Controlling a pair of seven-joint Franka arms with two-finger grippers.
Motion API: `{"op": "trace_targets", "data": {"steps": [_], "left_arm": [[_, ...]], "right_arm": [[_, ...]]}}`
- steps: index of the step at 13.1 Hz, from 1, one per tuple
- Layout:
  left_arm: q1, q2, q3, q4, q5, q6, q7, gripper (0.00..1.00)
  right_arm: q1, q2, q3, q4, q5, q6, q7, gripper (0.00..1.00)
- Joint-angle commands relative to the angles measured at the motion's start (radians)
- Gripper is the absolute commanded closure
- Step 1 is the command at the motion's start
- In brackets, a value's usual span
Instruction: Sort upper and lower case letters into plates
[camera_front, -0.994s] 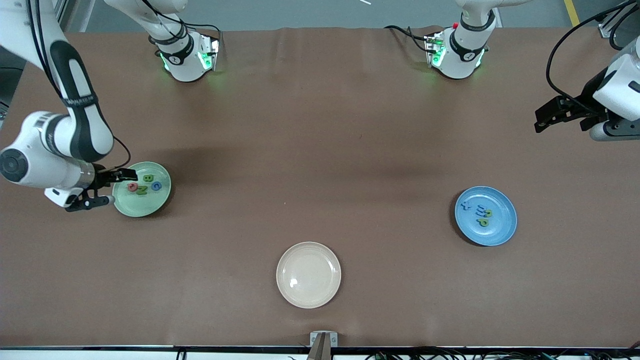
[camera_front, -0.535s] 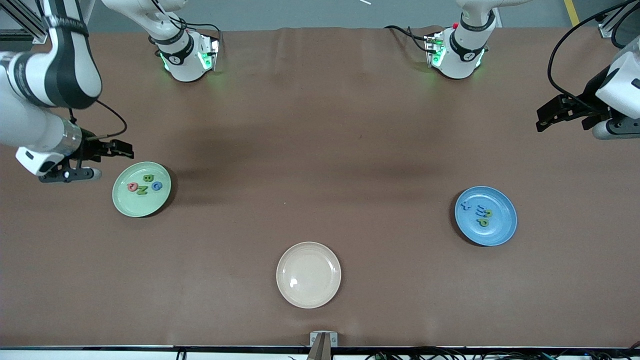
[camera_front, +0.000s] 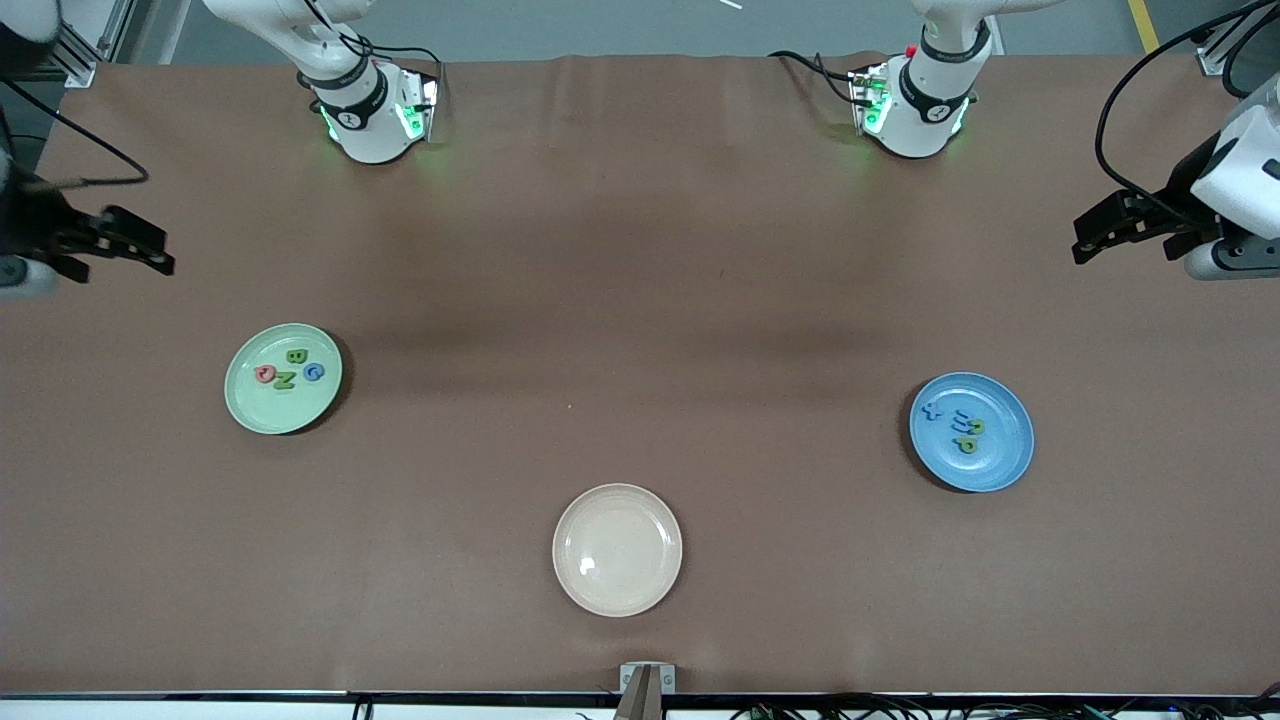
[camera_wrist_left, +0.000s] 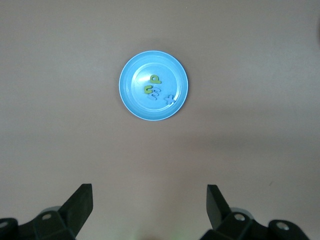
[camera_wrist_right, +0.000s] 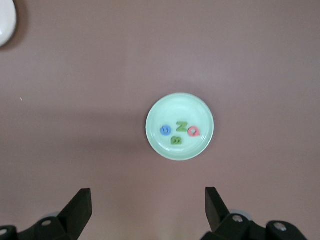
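Note:
The mint green plate (camera_front: 255, 405) lies toward the right arm's end of the table and holds several foam letters (camera_front: 285, 380), among them a green B, a green N and a blue G. The same plate (camera_wrist_right: 180, 107) shows in the right wrist view. The blue plate (camera_front: 1000, 462) lies toward the left arm's end and holds several small letters (camera_front: 966, 445), green and blue. The left wrist view shows it too (camera_wrist_left: 136, 97). My right gripper (camera_front: 167, 253) (camera_wrist_right: 147, 192) hangs open and empty over bare table. My left gripper (camera_front: 1077, 242) (camera_wrist_left: 150, 189) is also open and empty over bare table.
A cream-beige plate (camera_front: 617, 590) with nothing in it sits near the table's front edge, between the two coloured plates; its rim (camera_wrist_right: 6, 25) shows in the right wrist view. Brown cloth covers the table. The two arm bases stand along the back edge.
My right gripper has lifted off the green plate's edge and drawn back toward the right arm's end of the table, empty. The left gripper has barely shifted.

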Motion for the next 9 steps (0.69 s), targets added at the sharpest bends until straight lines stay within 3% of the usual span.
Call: {"op": "trace_targets", "data": {"steps": [1,9], "left_arm": [[0.004,-0.019,-0.004,-0.031,-0.004,0.027,0.015,0.0],[0.004,-0.02,-0.044,0.028,-0.005,0.016,0.009,0.0]], "right_arm": [[-0.001,0.033,-0.006,0.104,-0.005,-0.019,0.005,0.0],[-0.006,0.036,-0.007,0.15,-0.002,-0.02,0.004,0.0]]}}
